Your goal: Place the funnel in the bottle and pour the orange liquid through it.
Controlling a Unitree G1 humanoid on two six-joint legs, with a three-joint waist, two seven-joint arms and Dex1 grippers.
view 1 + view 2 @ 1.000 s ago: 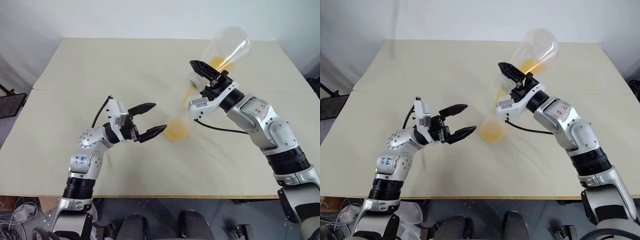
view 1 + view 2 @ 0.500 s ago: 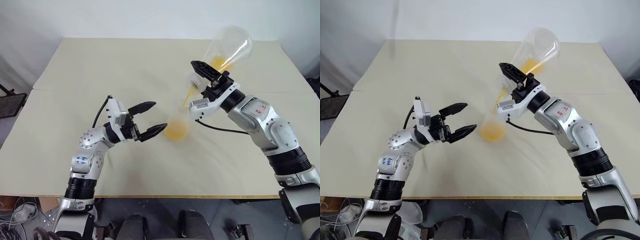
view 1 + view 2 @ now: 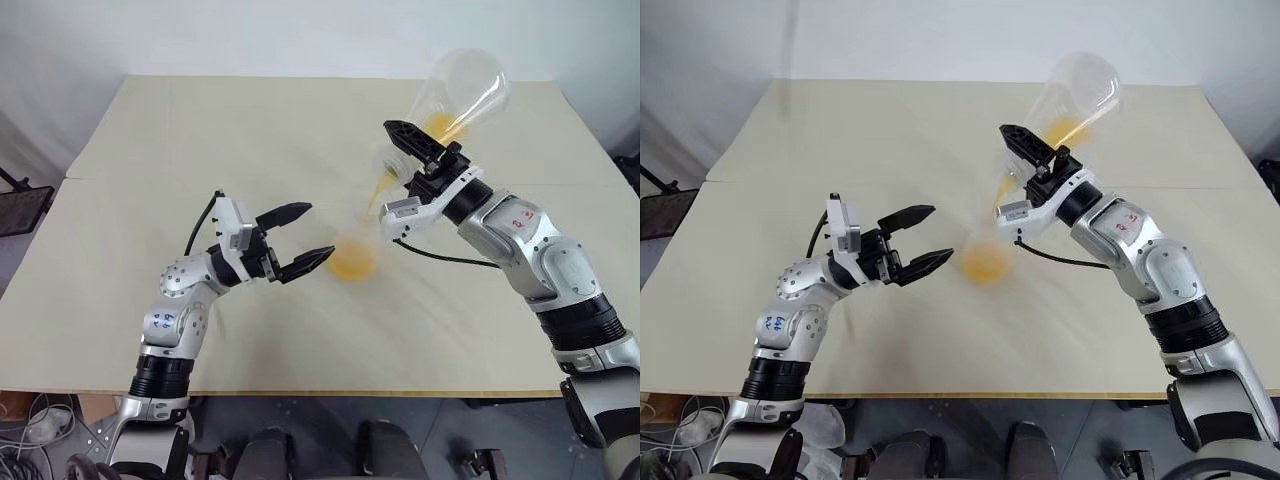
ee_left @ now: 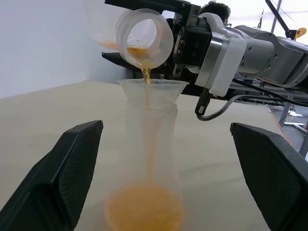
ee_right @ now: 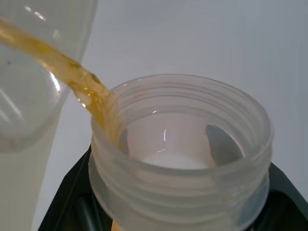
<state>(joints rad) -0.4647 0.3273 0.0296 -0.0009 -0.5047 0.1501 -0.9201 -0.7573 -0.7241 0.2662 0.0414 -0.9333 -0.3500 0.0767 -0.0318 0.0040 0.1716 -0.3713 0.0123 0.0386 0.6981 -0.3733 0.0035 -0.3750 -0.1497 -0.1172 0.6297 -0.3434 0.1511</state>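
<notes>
Pouring stage. The right gripper (image 3: 408,150) is clamped on the neck of the large flask (image 3: 460,95), tilted mouth-down above the table (image 3: 200,130). A thin stream of orange liquid (image 4: 146,77) falls from its mouth into the funnel (image 4: 153,91), which sits in the neck of the bottle (image 4: 150,159). The bottle stands upright near the middle of the table, with orange liquid pooled in its base. The left gripper (image 3: 300,240) waits just beside the bottle, fingers spread wide and holding nothing, one finger on each side as seen from its wrist.

To pour well, judged from this view: keep the stream centred in the funnel mouth, keep the tilt gentle so the funnel does not overflow, and avoid nudging the free-standing bottle.

Count: two flasks (one large, one small), one funnel, two grippers, one table.
</notes>
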